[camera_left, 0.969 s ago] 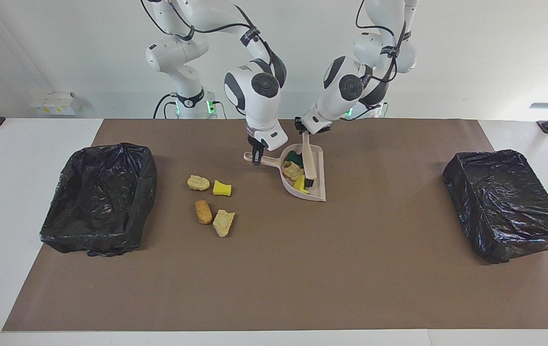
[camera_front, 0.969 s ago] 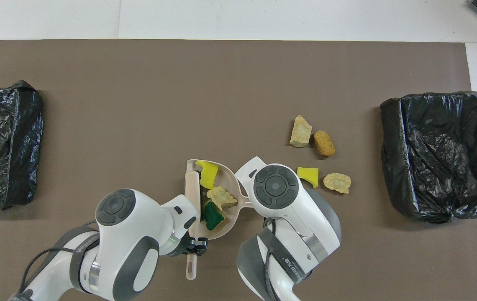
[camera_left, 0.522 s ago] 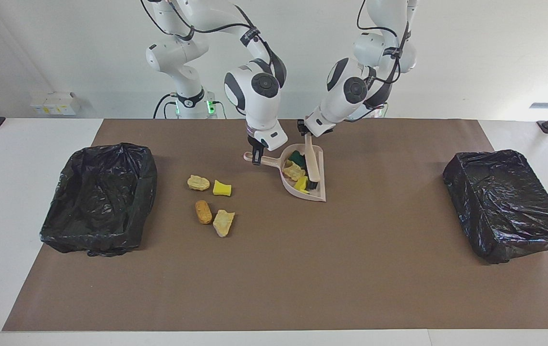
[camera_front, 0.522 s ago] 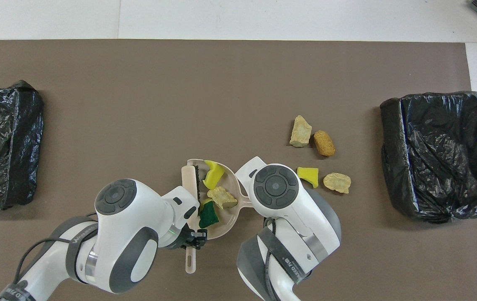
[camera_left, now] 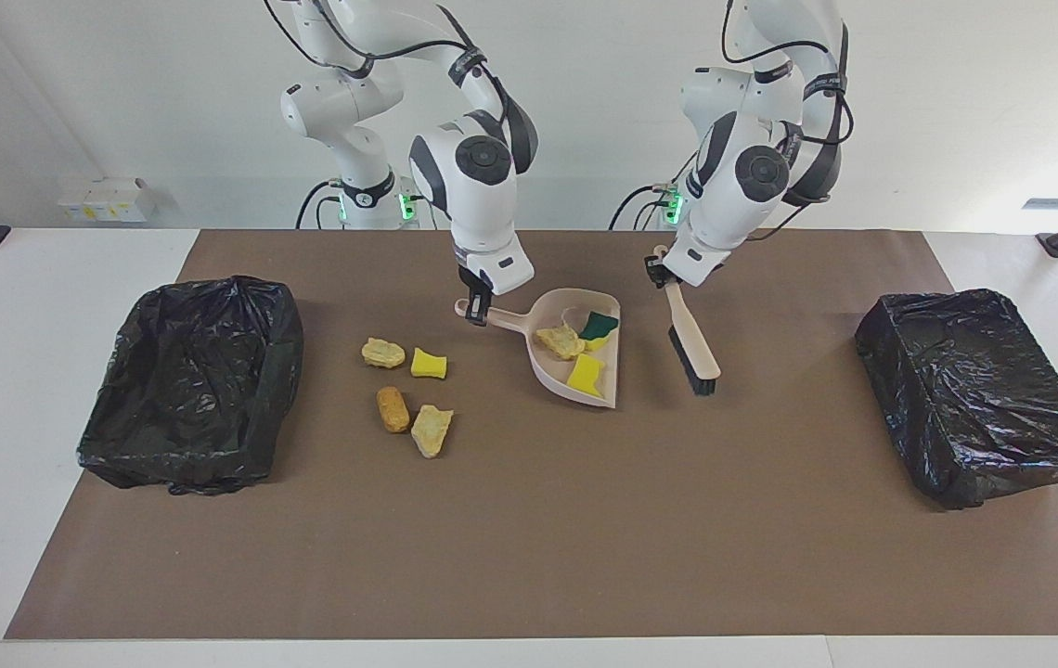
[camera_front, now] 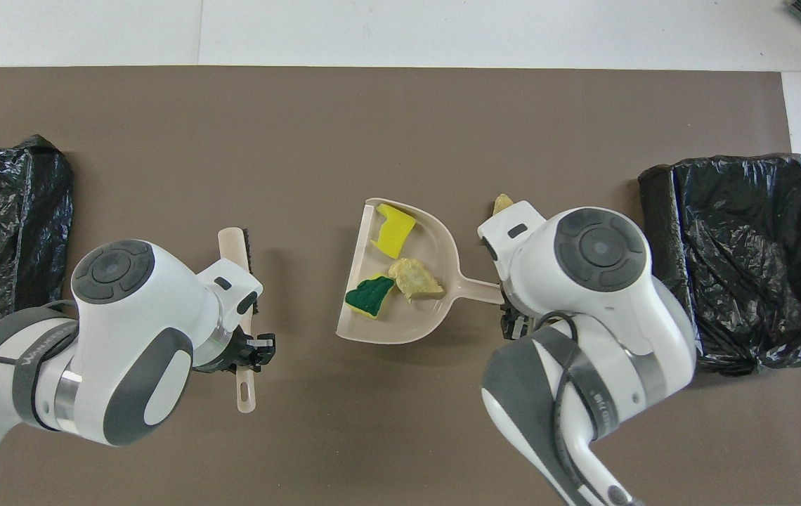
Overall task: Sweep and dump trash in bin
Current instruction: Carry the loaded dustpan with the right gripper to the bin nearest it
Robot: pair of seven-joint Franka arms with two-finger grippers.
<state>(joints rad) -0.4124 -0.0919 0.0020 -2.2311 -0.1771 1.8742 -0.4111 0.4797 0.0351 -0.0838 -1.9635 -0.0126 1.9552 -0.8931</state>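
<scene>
Beige plastic dustpan point(camera_left: 575, 357), pinched at its handle by the right end effector point(camera_left: 476, 309), carries three trash scraps point(camera_left: 575, 343). The left end effector point(camera_left: 662, 275) clamps the brush point(camera_left: 691, 343) beside it. Four scraps point(camera_left: 408, 390) lie on the desk point(camera_left: 529, 520) toward the right arm's bin point(camera_left: 190, 380).

High facing camera across the table point(camera_left: 529, 557), steep overhead above the robots; shared tabletop.

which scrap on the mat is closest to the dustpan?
The yellow sponge bit, beside the beige chunk; the other three loose scraps lie farther from the dustpan.
</scene>
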